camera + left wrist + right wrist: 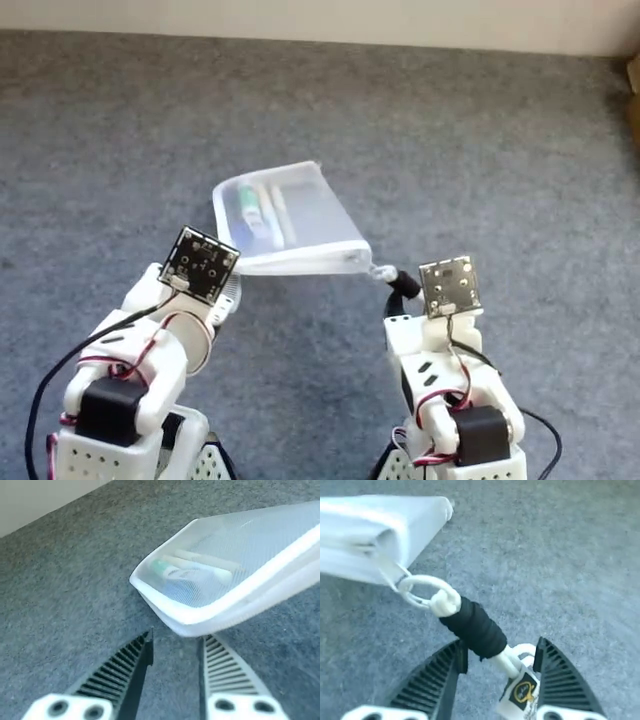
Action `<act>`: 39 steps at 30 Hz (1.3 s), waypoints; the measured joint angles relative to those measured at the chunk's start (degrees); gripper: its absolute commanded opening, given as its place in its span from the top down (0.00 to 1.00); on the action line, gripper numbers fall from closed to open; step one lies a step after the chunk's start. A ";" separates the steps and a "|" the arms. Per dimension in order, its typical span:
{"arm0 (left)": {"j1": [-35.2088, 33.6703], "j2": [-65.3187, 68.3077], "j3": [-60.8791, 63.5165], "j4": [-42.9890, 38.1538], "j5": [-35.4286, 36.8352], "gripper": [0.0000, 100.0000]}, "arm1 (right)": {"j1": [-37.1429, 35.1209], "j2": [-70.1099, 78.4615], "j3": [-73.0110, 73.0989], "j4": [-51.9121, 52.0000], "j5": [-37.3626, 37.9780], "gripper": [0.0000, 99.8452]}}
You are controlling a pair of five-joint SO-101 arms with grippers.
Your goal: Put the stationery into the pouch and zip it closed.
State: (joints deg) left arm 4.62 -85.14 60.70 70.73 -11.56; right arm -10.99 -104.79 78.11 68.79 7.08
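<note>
Item 1, the pouch (300, 215): white mesh, tilted with its near side up off the grey-covered desk (500, 150) just ahead of the 2 arms, its zip edge turned toward them. The stationery (260, 210), at least 2 pen-like pieces, 1 with a green end, is inside and shows through the mesh at the end nearer the left arm. No loose piece is seen on the desk, so loading is judged complete. The slider sits at the pouch corner on the right arm's side, and the zip band looks shut along the length seen from the left wrist, though full closure cannot be confirmed. Item 2, the zip pull (475, 625): a black-wrapped grip on a white ring (420, 587), running from that corner straight into the right gripper (502, 645). Its jaws are spread; the pull lies in the gap, against 1 finger and clear of the other, so nothing is pinched. The thick wrap is judged to be there to give the jaws something easy to grasp. Item 3, the left gripper (177, 639): jaws spread, with the opposite end of the pouch just beyond the tips; contact cannot be told. That station suits holding the pouch against a tug on the zip. Unbraced, the light pouch would likely slide with the pull.
</note>
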 measured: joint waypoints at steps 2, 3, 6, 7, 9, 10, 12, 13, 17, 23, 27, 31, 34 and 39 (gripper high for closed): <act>0.00 0.00 -2.81 2.81 0.00 0.85 | 0.00 0.79 -2.29 0.26 0.00 0.80; 0.00 -0.26 -3.96 4.04 0.00 0.85 | 0.00 1.93 -3.34 0.26 0.00 0.80; 0.00 -0.70 -5.89 5.89 0.00 0.85 | 0.09 7.38 -6.59 0.44 0.00 0.80; 0.00 -0.70 -6.15 6.15 -0.09 0.85 | 0.09 9.67 -8.00 0.88 0.00 0.80; 0.00 -0.62 -6.15 6.15 -0.70 0.85 | 0.00 14.33 -10.90 2.73 0.00 0.80; -0.09 -0.70 -6.15 6.15 -0.79 0.85 | 0.00 16.35 -12.22 3.69 0.00 0.80; -0.35 -0.26 -6.95 6.51 -0.79 0.85 | 0.09 19.60 -14.59 5.45 0.00 0.80; -0.35 -0.09 -7.82 7.12 -1.05 0.85 | 0.09 20.40 -15.47 5.98 0.00 0.80; -0.44 4.48 -14.33 9.67 -1.14 0.85 | 0.00 21.27 -16.88 6.51 0.00 0.80; -0.44 21.10 -23.47 10.37 -1.14 0.85 | 0.00 21.19 -16.88 6.51 0.00 0.80; -0.26 28.57 -27.87 10.37 -0.70 0.85 | 0.00 21.19 -16.88 6.51 0.00 0.80; -0.35 32.44 -29.27 10.90 1.14 0.85 | 0.00 21.19 -16.88 6.51 0.00 0.80; -0.35 33.76 -29.36 11.78 1.49 0.85 | 0.00 21.19 -16.88 6.51 -0.18 0.80; -0.26 34.20 -29.45 13.10 1.49 0.85 | 0.00 21.19 -16.88 6.51 -0.18 0.80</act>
State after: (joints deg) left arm 4.35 -50.95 31.25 83.82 -10.07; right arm -10.99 -83.60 61.23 75.30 6.90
